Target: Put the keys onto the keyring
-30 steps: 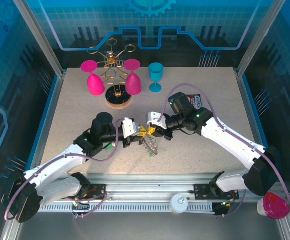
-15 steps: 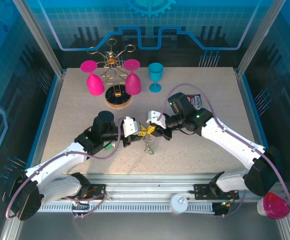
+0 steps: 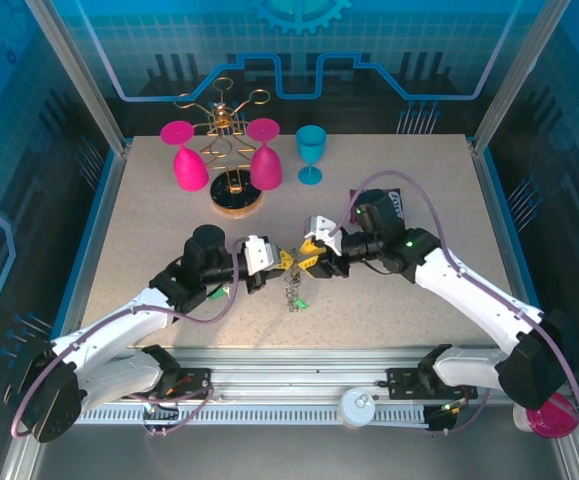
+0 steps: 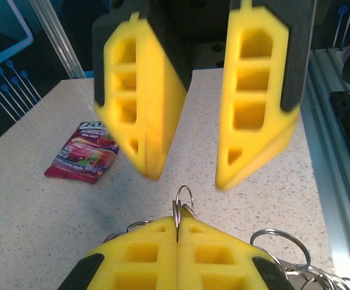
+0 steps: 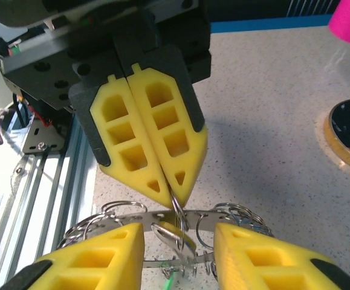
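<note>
My left gripper (image 3: pixel 272 262) is shut on a small split ring (image 4: pixel 185 199) of the keyring (image 5: pixel 142 218). The keyring (image 3: pixel 294 290) is a metal band hung with several small rings and dangles below the gripper, above the table. A key with a yellow head (image 5: pixel 172 230) hangs from the pinched ring, and a green key (image 5: pixel 171 281) shows lower down. My right gripper (image 3: pixel 312 260) faces the left one, open, its fingers (image 5: pixel 90 257) standing either side of the yellow key without touching it. In the left wrist view the right gripper (image 4: pixel 190 175) is open just beyond the ring.
A gold wire rack (image 3: pixel 234 150) with two pink glasses stands at the back, a teal goblet (image 3: pixel 310 152) beside it. A snack packet (image 4: pixel 84 151) lies behind the right arm. An aluminium rail (image 3: pixel 299 365) runs along the near edge. A pink glass (image 3: pixel 549 415) sits at the bottom right.
My right gripper has opened, let go of what it pinched and drawn back slightly right. The keyring now hangs from the left gripper alone, which has stayed shut.
</note>
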### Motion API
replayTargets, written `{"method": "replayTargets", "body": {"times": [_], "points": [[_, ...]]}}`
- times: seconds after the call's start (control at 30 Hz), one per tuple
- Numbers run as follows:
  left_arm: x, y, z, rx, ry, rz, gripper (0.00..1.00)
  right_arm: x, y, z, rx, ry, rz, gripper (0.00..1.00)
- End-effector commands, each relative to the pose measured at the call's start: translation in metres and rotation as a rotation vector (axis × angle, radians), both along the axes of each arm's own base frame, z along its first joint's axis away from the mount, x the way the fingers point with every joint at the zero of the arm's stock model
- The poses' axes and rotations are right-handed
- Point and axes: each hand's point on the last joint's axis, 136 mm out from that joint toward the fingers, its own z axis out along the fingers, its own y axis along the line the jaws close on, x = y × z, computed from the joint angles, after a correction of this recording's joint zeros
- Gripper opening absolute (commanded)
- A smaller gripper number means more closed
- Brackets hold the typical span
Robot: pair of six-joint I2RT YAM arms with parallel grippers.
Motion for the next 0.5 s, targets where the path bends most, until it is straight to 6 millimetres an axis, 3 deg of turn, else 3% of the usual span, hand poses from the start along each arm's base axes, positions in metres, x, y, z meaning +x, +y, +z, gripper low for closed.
{"method": "replayTargets", "body": {"times": [0.0,0.47], "points": [[0.003,0.0,0.023,-0.067,-0.11,0.012,0.0,-0.003,-0.002,0.006,0.042,0.032,-0.013,0.36],[0.001,0.001,0.021,-0.071,-0.126,0.017,0.0,0.004,0.007,0.002,0.055,0.102,-0.071,0.26]]}}
